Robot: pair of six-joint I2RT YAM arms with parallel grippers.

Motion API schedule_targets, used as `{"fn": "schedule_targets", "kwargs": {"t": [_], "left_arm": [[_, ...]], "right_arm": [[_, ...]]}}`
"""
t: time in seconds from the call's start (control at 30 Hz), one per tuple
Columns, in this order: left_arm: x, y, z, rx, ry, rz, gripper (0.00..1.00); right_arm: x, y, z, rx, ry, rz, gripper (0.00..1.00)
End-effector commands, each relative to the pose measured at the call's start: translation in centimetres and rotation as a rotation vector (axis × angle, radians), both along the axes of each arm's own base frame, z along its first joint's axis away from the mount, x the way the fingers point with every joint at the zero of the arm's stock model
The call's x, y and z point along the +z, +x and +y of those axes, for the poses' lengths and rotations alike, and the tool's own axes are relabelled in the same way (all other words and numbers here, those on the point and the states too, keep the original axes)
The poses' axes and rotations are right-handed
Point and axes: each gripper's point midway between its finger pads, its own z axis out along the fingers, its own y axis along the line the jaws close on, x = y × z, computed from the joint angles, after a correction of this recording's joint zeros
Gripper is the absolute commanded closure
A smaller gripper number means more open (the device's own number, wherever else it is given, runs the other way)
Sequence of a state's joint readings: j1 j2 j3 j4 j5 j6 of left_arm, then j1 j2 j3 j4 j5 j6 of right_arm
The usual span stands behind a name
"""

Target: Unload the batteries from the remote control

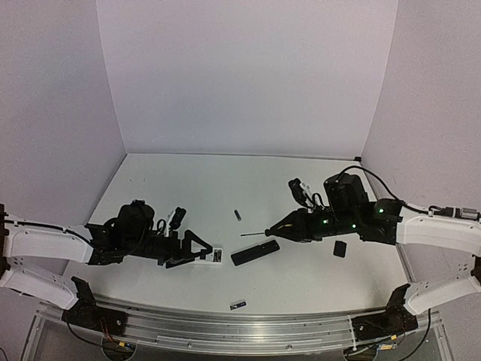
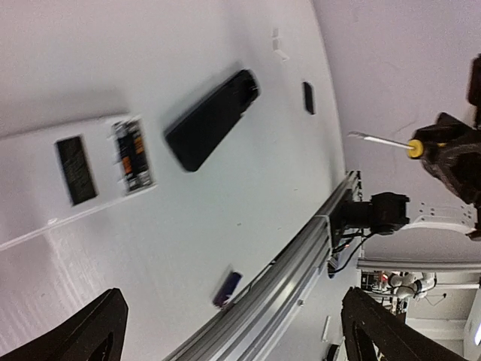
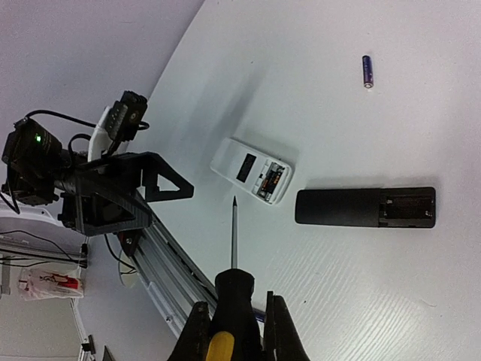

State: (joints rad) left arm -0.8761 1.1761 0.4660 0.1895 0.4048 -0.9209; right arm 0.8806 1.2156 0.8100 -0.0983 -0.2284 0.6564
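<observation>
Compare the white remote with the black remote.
Colour: the white remote is pale, the black remote dark.
Shape: the black remote is longer and slimmer than the white remote.
Contents: the white remote's open bay holds batteries; the black remote's open bay looks empty.
Shared: both lie flat on the table, back up, with their bays uncovered.

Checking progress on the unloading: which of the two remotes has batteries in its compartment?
The white remote: its open compartment shows cells inside. The black remote beside it has its compartment open too, but it looks empty.
</observation>
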Motion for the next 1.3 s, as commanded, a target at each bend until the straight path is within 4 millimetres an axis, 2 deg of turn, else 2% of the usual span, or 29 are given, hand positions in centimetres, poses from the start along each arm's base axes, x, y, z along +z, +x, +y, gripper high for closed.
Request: {"fn": "schedule_targets", "kwargs": {"t": [0.0,0.1,0.33,0.67,1.0,1.27], "left_arm": [[-3.0,0.5,1.3,0.092,0.077,0.077,0.0],[-3.2,1.1,1.3,0.115,0.1,0.069,0.0],[-5.8,1.8,1.4,0.146,0.183,0.116,0.0],[-7.5,3.8,1.4,0.219,0.26,0.104,0.0],[-7.6,7.2,0.8,0.277,0.329,0.038,0.0],[-8.2,8.0,-0.5,0.23,0.358,0.04,0.01]], "right_arm": [[0.5,1.2,0.0,-0.015,-0.053,-0.065,1.0],[0.4,1.4,0.1,-0.015,-0.059,-0.07,1.0],[0.3,1.8,-0.1,-0.034,-0.072,-0.085,1.0],[0.3,1.9,-0.2,-0.035,-0.079,-0.099,1.0],[-0.1,2.0,-0.2,-0.033,-0.092,-0.1,1.0],[-1.1,1.6,0.9,0.032,-0.104,-0.08,1.0]]}}
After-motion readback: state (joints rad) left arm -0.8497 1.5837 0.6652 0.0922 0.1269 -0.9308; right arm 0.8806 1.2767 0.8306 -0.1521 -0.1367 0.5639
